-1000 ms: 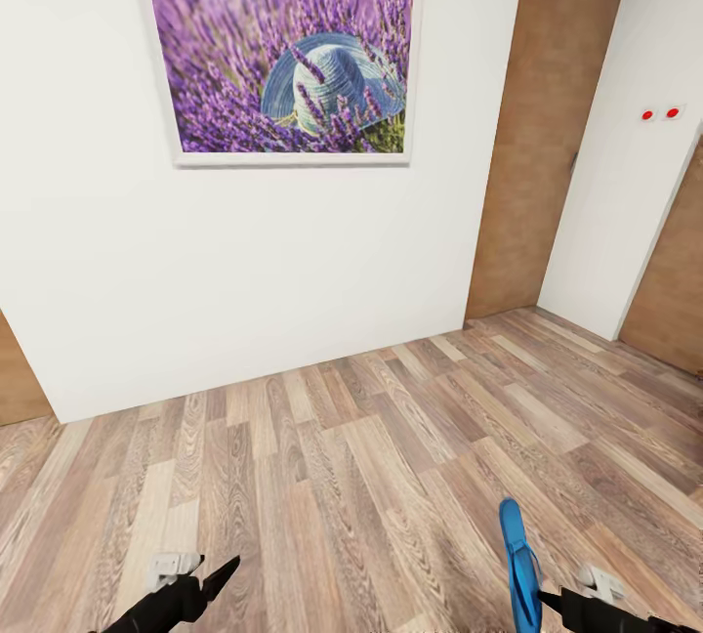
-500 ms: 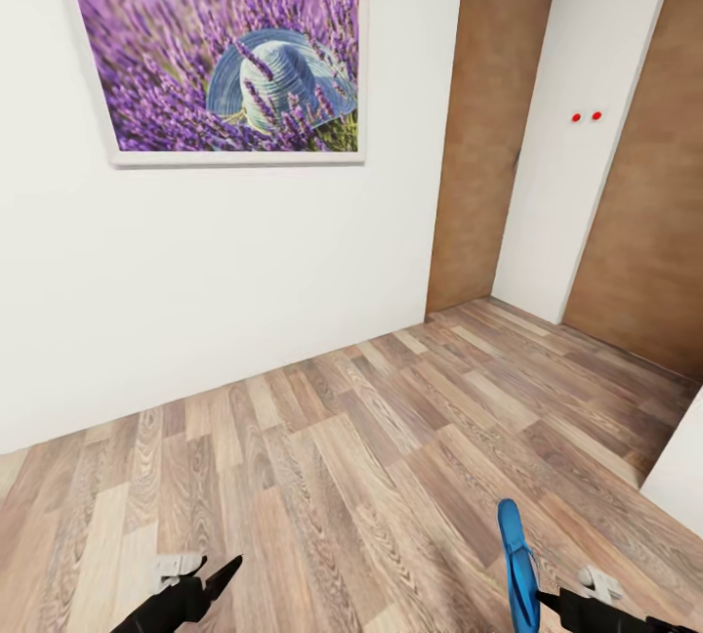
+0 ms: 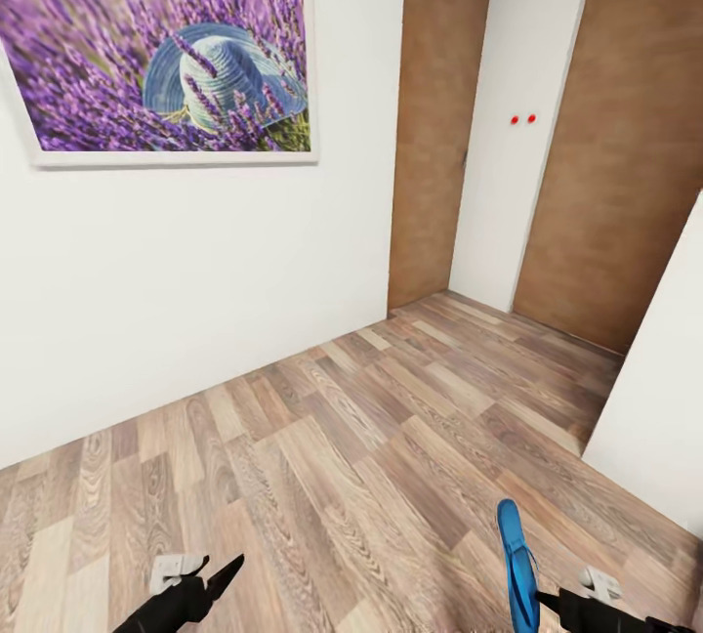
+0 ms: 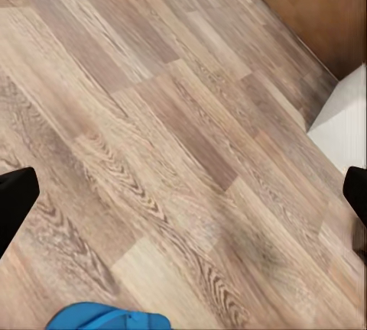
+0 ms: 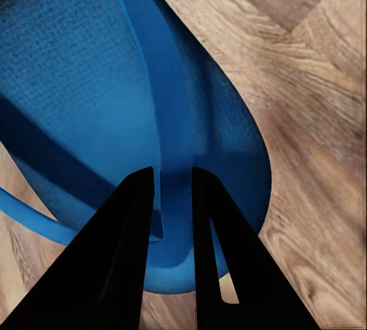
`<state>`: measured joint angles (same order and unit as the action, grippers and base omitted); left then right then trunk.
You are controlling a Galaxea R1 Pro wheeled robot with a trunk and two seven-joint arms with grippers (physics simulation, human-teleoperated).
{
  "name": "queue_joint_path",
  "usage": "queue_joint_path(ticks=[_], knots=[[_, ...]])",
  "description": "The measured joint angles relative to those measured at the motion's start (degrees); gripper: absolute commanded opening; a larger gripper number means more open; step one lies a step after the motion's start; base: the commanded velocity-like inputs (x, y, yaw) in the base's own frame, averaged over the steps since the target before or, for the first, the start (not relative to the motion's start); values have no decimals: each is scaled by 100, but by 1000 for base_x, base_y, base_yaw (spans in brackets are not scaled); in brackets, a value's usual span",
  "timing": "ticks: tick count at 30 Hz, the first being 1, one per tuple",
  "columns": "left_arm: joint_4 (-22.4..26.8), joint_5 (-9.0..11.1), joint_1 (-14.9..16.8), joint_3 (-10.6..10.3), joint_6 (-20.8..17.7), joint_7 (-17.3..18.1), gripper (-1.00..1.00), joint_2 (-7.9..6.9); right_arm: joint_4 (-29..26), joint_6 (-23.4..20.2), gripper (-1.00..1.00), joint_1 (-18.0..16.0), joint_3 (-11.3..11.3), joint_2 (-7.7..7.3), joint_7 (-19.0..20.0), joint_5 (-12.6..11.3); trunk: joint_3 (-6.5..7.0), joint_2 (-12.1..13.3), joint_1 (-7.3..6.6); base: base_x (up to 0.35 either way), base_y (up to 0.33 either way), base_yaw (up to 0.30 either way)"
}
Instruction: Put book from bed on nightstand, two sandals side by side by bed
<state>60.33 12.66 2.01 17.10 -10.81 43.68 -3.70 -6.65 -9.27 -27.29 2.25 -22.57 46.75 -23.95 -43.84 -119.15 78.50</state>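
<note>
The right hand (image 3: pixel 543 600) has its two black fingers (image 5: pixel 126 246) closed nearly together on the edge of a blue sandal (image 3: pixel 517 567), which stands on edge and rises just above and ahead of that hand, clear of the wood floor (image 3: pixel 342 457). In the right wrist view the sandal's textured sole and thin strap lie directly beyond the fingertips. The left hand (image 3: pixel 210 582) holds nothing; its fingers stand far apart at the two sides of the left wrist view, over bare planks. Far ahead of both hands is a white wall with a lavender picture (image 3: pixel 161 52), and two tan doors (image 3: pixel 430 125) beyond the right hand
</note>
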Motion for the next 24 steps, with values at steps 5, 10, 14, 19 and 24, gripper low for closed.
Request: queue_joint_path(ticks=[5,10,14,19,24], knots=[[17,29,3,32,-17,-8,100,13,0,0,-100,0,2,0,9,1,0,0,0,0,0,-281],[-164,185,8,73,11,-21,100,4,0,0,-100,0,2,0,11,0,0,0,0,0,0,-282],[-315,202,7,260,17,-19,100,-11,4,0,-100,0,3,1,3,1,0,0,0,0,0,-282],[-368,177,7,349,24,-17,100,4,8,0,-100,0,1,3,2,0,0,0,0,0,0,-282],[-374,176,8,356,25,-16,100,8,9,0,-100,0,4,7,2,4,0,0,0,0,0,-282]])
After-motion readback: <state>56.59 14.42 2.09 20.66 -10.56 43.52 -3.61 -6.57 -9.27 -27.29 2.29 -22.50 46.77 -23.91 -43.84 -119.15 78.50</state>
